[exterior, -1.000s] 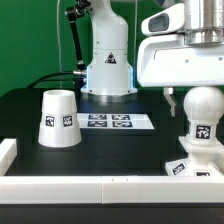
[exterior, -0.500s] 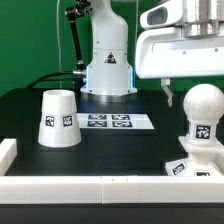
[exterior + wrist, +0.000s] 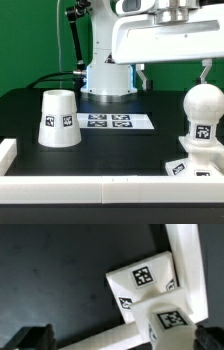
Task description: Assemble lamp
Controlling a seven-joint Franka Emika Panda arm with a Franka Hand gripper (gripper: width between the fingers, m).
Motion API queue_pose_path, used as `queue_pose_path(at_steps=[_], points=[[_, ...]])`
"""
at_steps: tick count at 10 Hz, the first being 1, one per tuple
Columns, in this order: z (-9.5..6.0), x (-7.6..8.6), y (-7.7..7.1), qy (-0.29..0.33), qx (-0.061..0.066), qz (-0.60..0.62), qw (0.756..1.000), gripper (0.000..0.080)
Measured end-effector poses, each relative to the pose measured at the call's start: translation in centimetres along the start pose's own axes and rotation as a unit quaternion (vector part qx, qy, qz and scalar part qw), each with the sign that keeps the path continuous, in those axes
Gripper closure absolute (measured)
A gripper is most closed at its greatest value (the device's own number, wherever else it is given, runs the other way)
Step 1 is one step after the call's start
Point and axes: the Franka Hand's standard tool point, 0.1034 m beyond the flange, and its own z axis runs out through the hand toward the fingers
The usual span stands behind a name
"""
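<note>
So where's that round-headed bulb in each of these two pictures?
Exterior view: the bulb stands at the exterior view's right edge, upright on the square base.
Wrist view: the bulb is seen from above, between the tool's two fingers.
Shared landmark: the tagged base beneath the bulb, against the white rail.

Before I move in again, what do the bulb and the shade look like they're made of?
The bulb looks like matte white rigid plastic, possibly 3D-printed: its ball head shows soft, dull shading with no sharp glints. The shade looks the same: opaque, chalky white, uniform walls, crisp rim. Both carry flat black-and-white printed tags, probably paper stickers. The exact material cannot be confirmed from the pictures.
</note>
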Motion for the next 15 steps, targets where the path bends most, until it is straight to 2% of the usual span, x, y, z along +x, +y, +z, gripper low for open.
queue_pose_path(at_steps=[2, 3, 5, 8, 10, 13, 15], points=[[0.1, 0.0, 0.1, 0.0, 0.0, -0.004, 1.0, 0.0101], [0.9, -0.3, 1.9, 0.008, 0.001, -0.028, 1.0, 0.0101], [1.2, -2.0, 7.1, 0.001, -0.01, -0.035, 0.999, 0.0101], [0.2, -1.2, 11.5, -0.014, -0.014, 0.002, 1.0, 0.0101], [0.4, -1.5, 10.7, -0.015, -0.012, -0.008, 1.0, 0.0101], [0.4, -1.5, 10.9, -0.015, -0.013, -0.006, 1.0, 0.0101], [-0.3, -2.5, 12.8, -0.042, -0.017, 0.014, 0.999, 0.0101]])
